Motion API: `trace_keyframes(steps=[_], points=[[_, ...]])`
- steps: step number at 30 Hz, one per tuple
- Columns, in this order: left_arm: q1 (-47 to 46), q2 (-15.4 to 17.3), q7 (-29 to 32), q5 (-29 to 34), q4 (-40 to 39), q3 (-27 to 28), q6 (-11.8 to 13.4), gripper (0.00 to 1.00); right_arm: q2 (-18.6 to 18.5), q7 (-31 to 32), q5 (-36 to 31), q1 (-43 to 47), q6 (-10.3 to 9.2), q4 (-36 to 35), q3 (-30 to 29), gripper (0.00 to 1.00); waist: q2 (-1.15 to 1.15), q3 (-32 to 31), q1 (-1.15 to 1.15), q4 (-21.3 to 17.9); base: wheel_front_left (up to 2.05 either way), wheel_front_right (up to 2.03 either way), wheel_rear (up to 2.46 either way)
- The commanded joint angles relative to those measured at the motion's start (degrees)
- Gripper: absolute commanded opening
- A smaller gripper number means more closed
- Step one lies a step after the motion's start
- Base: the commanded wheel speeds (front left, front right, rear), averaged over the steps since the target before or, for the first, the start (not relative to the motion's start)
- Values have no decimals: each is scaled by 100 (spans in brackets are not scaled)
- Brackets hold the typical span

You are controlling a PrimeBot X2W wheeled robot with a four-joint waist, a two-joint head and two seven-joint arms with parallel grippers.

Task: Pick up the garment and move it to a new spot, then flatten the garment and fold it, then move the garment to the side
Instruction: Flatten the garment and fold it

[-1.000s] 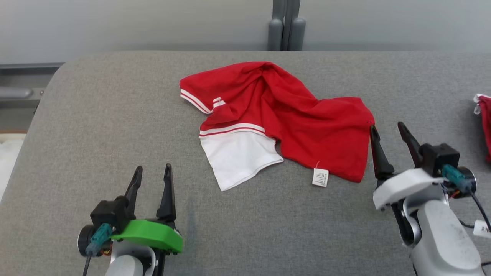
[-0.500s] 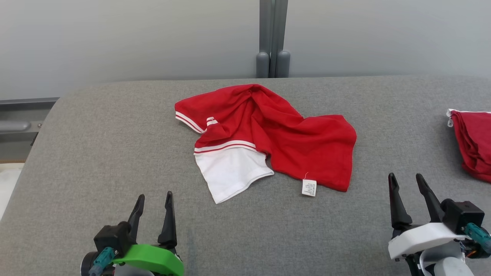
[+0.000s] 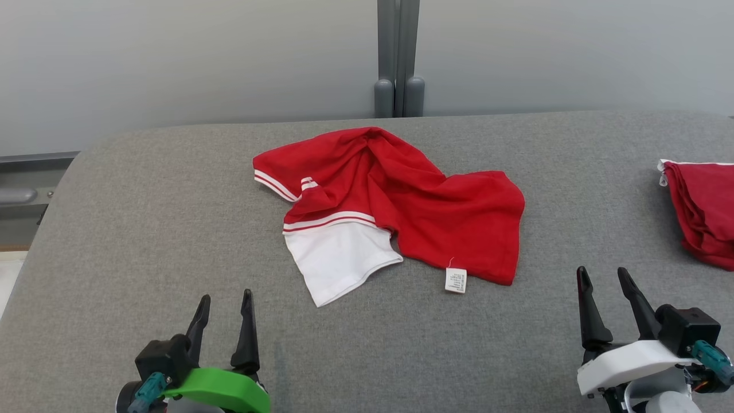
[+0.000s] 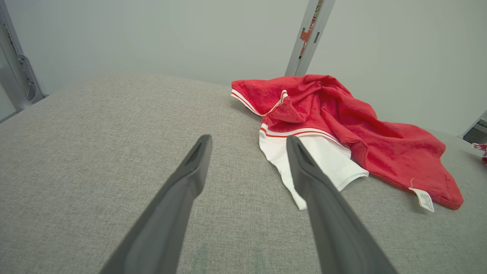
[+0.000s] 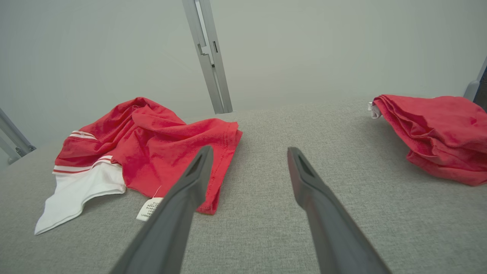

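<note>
1. Two grippers are seen empty with fingers apart: left gripper (image 3: 226,295) at 7 o'clock and right gripper (image 3: 602,270) at 5 o'clock in the head view, both well clear of the garment (image 3: 395,195).
2. The garment is crumpled mid-table (image 3: 143,229), toward 12 o'clock from the grippers. A white panel (image 3: 338,258) is at its 7 o'clock and a tag (image 3: 456,280) at its 5 o'clock edge.
3. Risk: only one layer may be pinched at the bunched ridge, so the garment would be lifted twisted and flattening made harder.
4. Risk: if the thin hem is approached too shallow, the cloth may be pushed along the table instead of caught.
5. Risk: a second red pile (image 3: 702,212) is at 3 o'clock and could be snagged if the right arm is swung wide.
6. Versus 1 s ago: the right gripper was just beside the garment's 3 o'clock edge and is now drawn back. The camera has been tilted up, so more of the pile is shown. The garment's lay is unchanged.
</note>
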Motion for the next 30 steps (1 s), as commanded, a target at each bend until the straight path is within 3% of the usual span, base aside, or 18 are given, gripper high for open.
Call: trace_keyframes(steps=[1,19,30], points=[[39,19,1,16,9,15,-30,100,-18,-24,2,-8,-9,-22,21,100,0,1,0,2,0,0,0],[-82,19,1,0,0,-113,11,100,-17,-24,-73,-67,-9,-14,83,100,0,150,0,22,0,0,0],[-931,20,426,-533,1048,-1087,175,100,-18,-24,-221,-378,-9,38,231,100,0,643,0,-182,0,0,0]])
